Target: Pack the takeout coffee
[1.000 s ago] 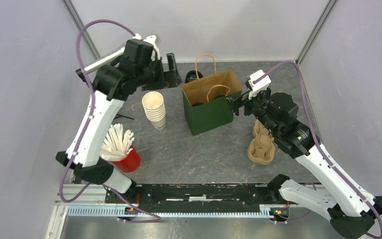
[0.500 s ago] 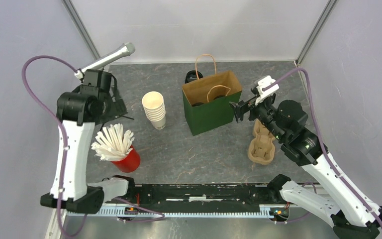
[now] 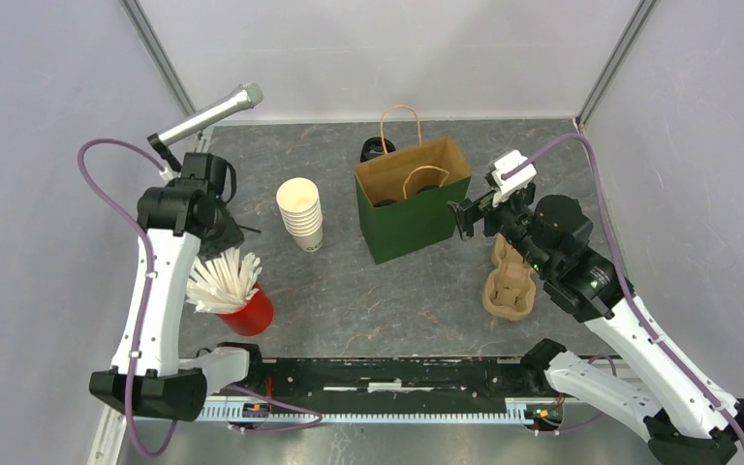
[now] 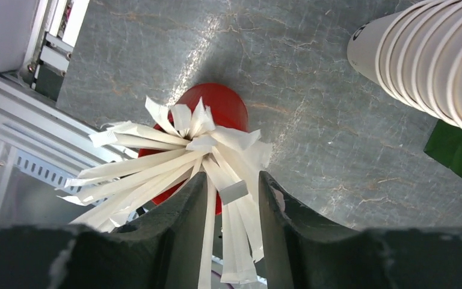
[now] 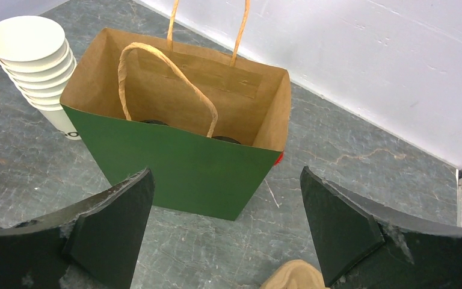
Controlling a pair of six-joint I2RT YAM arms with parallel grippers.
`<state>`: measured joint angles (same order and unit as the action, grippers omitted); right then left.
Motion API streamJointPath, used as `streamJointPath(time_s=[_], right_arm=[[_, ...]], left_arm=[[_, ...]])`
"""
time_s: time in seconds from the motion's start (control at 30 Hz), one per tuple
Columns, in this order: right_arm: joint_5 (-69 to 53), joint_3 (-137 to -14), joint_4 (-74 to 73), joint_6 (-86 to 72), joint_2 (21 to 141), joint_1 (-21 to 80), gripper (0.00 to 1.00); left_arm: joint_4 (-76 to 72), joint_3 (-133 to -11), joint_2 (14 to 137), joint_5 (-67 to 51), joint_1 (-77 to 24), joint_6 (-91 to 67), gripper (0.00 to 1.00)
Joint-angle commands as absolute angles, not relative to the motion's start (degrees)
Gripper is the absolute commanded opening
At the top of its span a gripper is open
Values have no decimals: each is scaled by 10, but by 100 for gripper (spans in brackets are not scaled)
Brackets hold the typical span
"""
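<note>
A green paper bag with a brown inside and twine handles stands open at the middle back. Low inside the bag, two black lid edges peek out, probably the takeout coffee. Another black lid shows behind the bag. My right gripper hangs wide open just right of the bag, empty. My left gripper hovers over the red cup of white sticks. Its jaws are half narrowed, with a few sticks loose in the gap.
A stack of lidless cream cups stands left of the bag. A brown pulp cup carrier lies under my right arm. A silver cylinder leans at the back left. The red cup is near the front left rail.
My left arm swung from the back of the table, near the bag, down to the red cup, and its jaws narrowed. My right gripper backed slightly away from the bag, still open.
</note>
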<state>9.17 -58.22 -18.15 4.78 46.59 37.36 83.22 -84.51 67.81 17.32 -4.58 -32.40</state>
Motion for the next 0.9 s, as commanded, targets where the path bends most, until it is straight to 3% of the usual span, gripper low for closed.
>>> streamJointPath(time_s=[0.0,0.43,0.6,0.87], right_arm=[[100,-577,-172,51,464,373,98],[95,-578,-174,58,468,373,98],[95,-579,-176,60,466,372,98],[93,-595,-174,78,474,373,98]], left_arm=[[803,-811,639,181,-42,-378,45],[769,-822,634,197,-43,-348,26],[772,-835,627,190,-42,-325,11],[828,-924,622,177,-43,-291,14]])
